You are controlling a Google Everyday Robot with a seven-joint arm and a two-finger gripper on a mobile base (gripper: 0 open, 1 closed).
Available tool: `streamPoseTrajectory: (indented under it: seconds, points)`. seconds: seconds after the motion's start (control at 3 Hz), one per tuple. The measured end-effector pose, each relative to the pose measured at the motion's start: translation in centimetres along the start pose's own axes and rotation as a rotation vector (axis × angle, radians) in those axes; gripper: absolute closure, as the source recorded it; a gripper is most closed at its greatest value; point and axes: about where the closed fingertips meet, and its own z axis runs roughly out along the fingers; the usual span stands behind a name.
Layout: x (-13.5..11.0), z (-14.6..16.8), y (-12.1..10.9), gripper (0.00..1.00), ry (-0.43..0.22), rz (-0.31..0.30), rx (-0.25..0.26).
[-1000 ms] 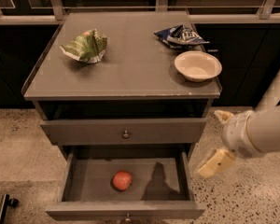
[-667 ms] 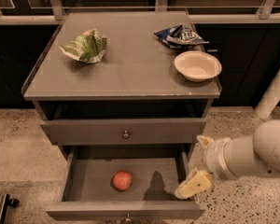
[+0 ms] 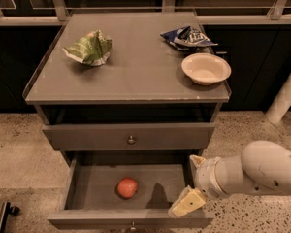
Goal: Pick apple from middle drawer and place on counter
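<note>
Small red-orange apple [image 3: 127, 187] lies on the floor of the open grey drawer [image 3: 87, 219], slightly left of centre. Flat grey counter [image 3: 136, 67] sits above the drawer. Gripper [image 3: 191, 183], fingers spread, hangs at the drawer's right end.

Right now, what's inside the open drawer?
Just the apple, lying on the floor of the middle drawer. The open gripper hangs over the drawer's right front corner and hides that bit, so anything there cannot be seen.
</note>
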Motion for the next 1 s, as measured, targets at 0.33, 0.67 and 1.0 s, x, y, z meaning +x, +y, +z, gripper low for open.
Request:
streamPoseTrajectory:
  seconds: [0.33,0.67,1.0]
  points:
    - [0.8,2.1,0.2,0.0,-0.04,0.044,-0.001]
    - [1.5,6.4,1.1,0.0,-0.105,0.059,-0.002]
    - [1.1,10.0,1.3,0.0,-0.154,0.032,0.048]
